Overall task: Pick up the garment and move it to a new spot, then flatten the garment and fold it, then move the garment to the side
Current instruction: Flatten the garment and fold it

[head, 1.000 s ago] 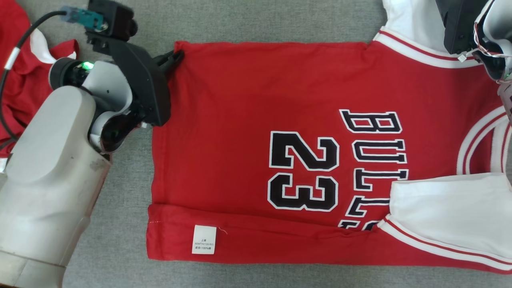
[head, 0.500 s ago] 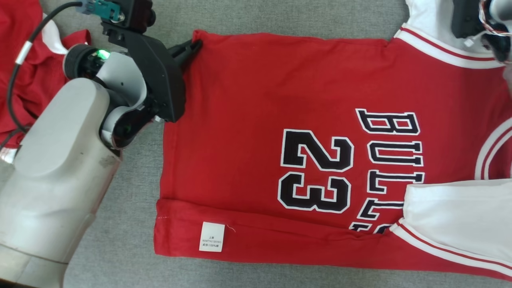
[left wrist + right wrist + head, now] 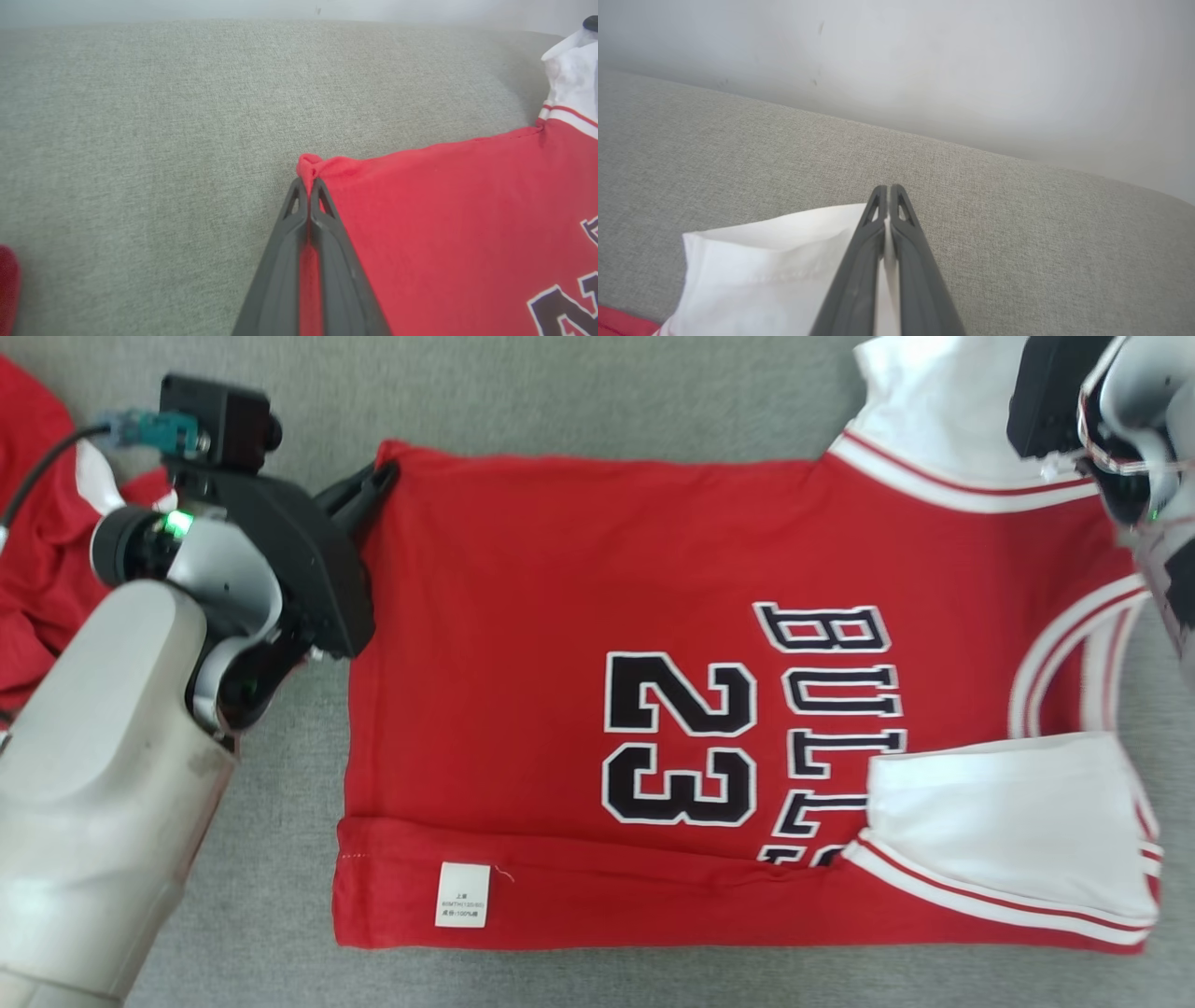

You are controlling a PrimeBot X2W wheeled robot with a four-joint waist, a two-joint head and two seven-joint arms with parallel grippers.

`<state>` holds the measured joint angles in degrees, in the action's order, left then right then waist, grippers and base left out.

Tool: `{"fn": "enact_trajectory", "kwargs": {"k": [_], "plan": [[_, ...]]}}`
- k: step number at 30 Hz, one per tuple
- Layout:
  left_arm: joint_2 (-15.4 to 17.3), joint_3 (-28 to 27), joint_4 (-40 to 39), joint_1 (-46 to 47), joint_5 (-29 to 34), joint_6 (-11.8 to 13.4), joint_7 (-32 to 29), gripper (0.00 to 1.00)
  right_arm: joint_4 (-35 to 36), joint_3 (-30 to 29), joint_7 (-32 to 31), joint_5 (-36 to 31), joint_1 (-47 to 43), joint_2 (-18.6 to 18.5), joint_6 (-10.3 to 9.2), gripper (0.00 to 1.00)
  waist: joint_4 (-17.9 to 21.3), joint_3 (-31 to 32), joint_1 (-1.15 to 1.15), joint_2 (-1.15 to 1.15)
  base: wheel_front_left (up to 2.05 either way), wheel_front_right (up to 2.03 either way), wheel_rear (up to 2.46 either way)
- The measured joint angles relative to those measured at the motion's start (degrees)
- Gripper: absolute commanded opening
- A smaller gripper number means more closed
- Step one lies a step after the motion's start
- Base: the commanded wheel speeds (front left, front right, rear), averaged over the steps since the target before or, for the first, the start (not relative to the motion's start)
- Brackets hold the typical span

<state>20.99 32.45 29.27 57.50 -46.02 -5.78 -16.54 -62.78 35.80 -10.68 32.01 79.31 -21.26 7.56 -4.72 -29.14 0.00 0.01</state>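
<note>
Red garment [image 3: 523,579] lies flat on the grey cushion [image 3: 607,383], its near edge folded over. Left gripper [image 3: 306,186] is clamped on the far hem corner, right gripper [image 3: 888,193] on the white sleeve [image 3: 775,261]. I judge folding: next, both carry the far edge nearer, evenly

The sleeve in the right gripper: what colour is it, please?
The sleeve is white; the right wrist view shows it best.
</note>
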Motion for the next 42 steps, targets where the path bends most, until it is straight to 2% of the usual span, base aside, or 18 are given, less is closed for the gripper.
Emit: {"fn": "enact_trajectory", "kwargs": {"k": [12,20,24,33,42], "plan": [[2.26,-0.43,-1.75,-8.45,0.16,1.92,5.45,0.0,13.17,2.46,10.62,9.87,-14.45,-5.35,0.0,0.0,3.57,7.26,-0.01,-0.01,0.0,0.0,0.0],[4.36,-0.57,-7.01,-17.25,0.85,4.85,9.79,0.0,22.73,1.46,14.6,12.7,-27.1,-8.29,0.0,0.0,5.53,11.79,-0.01,-0.01,0.0,0.0,0.0],[5.47,-0.54,-9.95,-20.83,2.05,6.49,12.16,0.0,27.25,-1.37,16.02,13.39,-33.78,-9.11,0.0,0.0,6.13,13.44,-0.02,-0.01,0.0,0.0,0.0],[5.38,0.13,-12.83,-26.88,3.6,8.88,17.15,0.0,37.57,-10.58,15.26,11.66,-49.17,-9.17,0.0,0.0,5.79,14.68,-0.01,-0.01,0.0,0.0,0.0],[4.61,0.51,-14.0,-30.69,4.43,10.36,21.61,0.0,47.81,-22.37,9.64,6.68,-62.89,-5.59,0.0,0.0,4.56,15.36,-0.01,-0.01,0.0,0.0,0.0]]}}
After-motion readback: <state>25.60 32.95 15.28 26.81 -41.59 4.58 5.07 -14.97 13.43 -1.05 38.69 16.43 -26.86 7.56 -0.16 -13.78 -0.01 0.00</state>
